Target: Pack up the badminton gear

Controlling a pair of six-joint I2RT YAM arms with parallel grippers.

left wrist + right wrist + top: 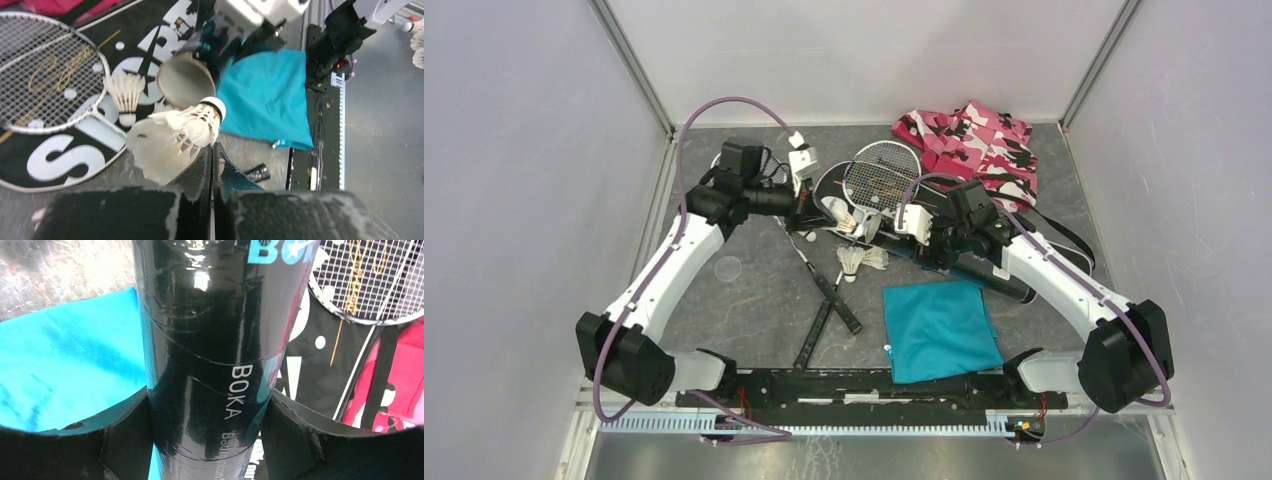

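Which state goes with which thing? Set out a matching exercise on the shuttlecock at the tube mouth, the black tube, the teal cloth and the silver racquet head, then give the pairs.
Things
1. shuttlecock at the tube mouth
2. black BOKA tube
3. teal cloth
4. silver racquet head

States
A. lying on the black SPORT bag
B. clamped between the fingers of the right tool
C. spread flat on the table
D. pinched by its feathers in the shut left tool

Pairs: 1-D, 2-B, 3-C, 4-A
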